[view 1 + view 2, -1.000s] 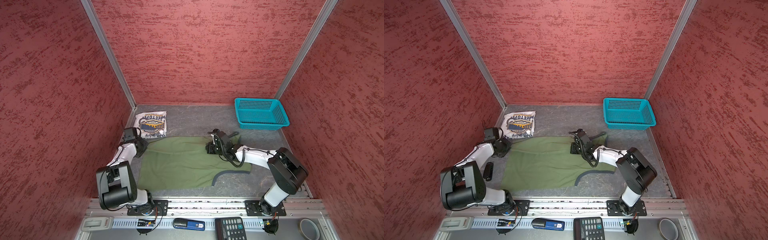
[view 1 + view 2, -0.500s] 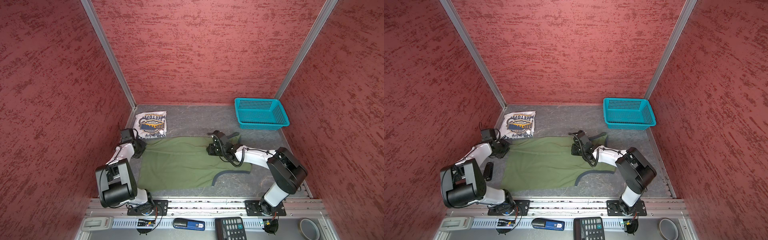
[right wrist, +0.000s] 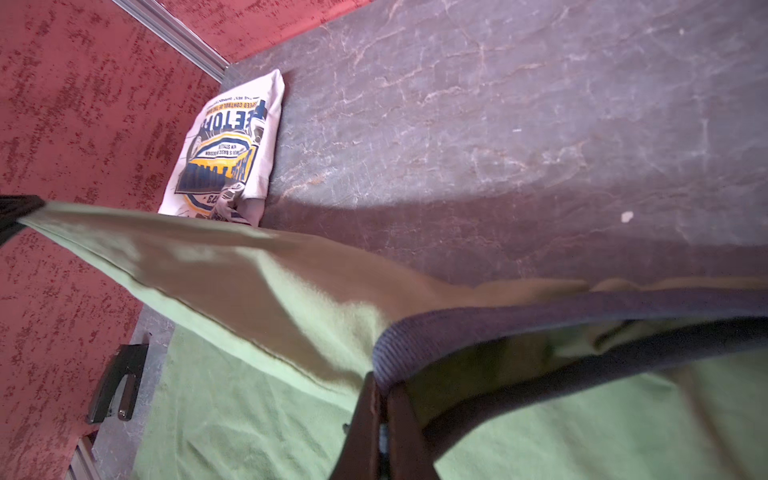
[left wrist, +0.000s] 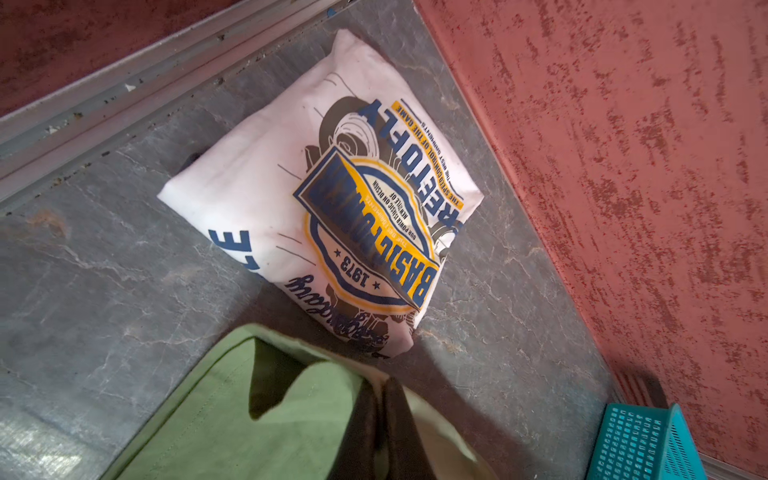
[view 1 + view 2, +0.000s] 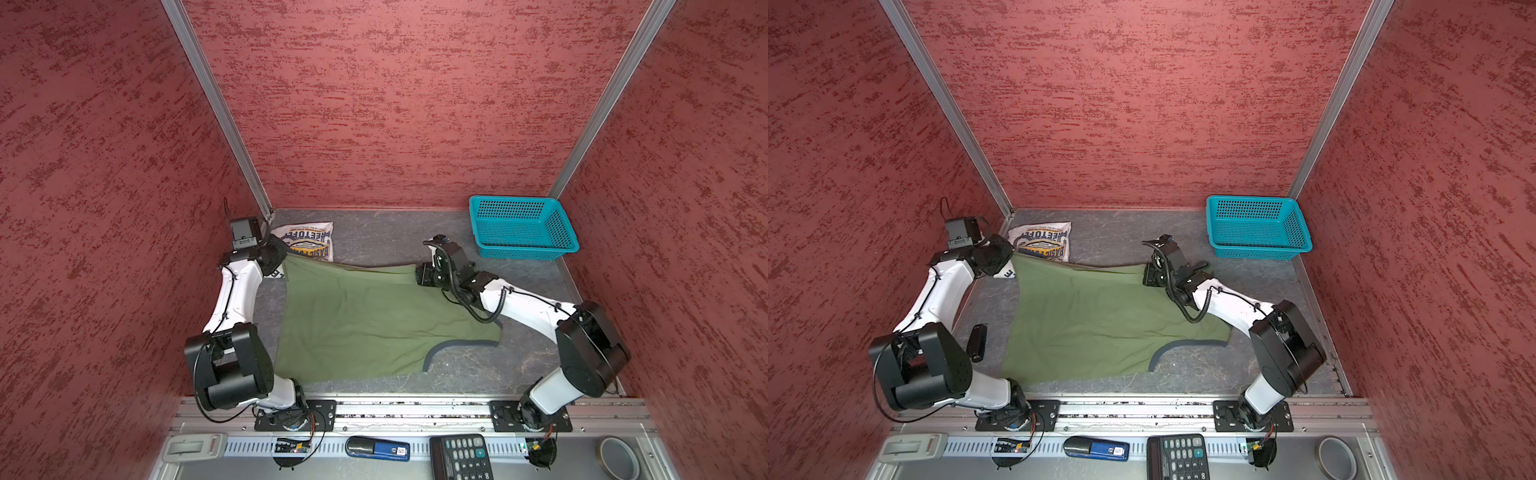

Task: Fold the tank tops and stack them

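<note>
Olive tank top (image 5: 374, 324): far edge strung btwn left gripper (image 5: 282, 258) & right gripper (image 5: 419, 274), both clamped on it; rest lies near-side, white tank top (image 5: 309, 241) just beyond left

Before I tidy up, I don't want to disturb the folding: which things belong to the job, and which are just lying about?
Job: olive tank top; folded white tank top; left pincer, right pincer, gripping the olive one.
Lying about: teal basket, calculator, tape roll.
</note>
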